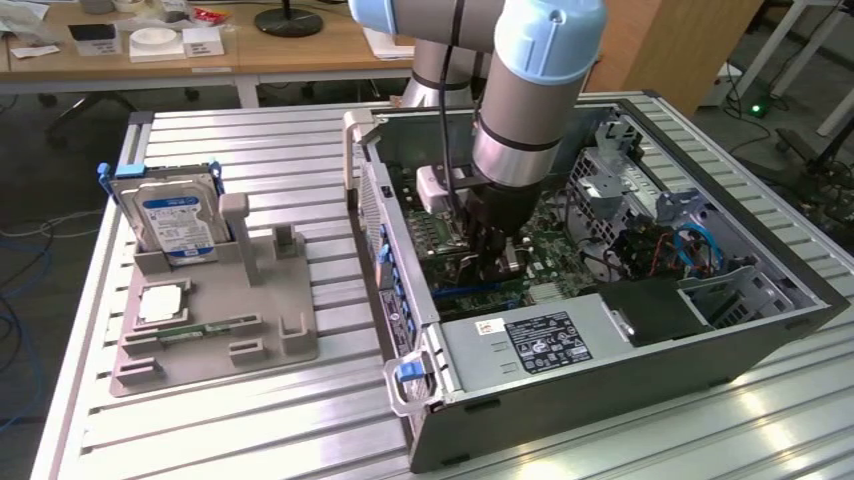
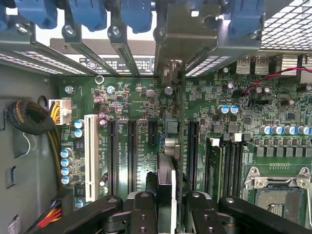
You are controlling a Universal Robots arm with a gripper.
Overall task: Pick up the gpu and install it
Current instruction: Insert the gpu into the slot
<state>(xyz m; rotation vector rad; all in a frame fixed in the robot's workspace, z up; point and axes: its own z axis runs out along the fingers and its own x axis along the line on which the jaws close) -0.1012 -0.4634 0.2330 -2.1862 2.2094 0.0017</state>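
My gripper [image 1: 489, 252] reaches down into the open computer case [image 1: 747, 340], low over the motherboard [image 2: 136, 112]. In the wrist view the gripper [image 2: 165, 207] is shut on the gpu [image 2: 169, 129], a thin dark card seen edge-on between the black fingers [image 2: 142, 214]. The card stands upright along the row of long black expansion slots [image 2: 131, 151]. Its silvery end bracket [image 2: 178, 39] sits at the case's rear slot openings, in line with the blue latches [image 2: 136, 14]. I cannot tell whether the card's edge is seated in a slot.
Beside the case, a grey tray [image 1: 267, 345] holds an upright silver hard drive [image 1: 174, 215] with a blue label, a green memory stick [image 1: 207, 328] and a square chip [image 1: 158, 303]. The power supply [image 1: 541, 340], cables [image 1: 687, 250] and memory slots [image 2: 229, 161] crowd the case.
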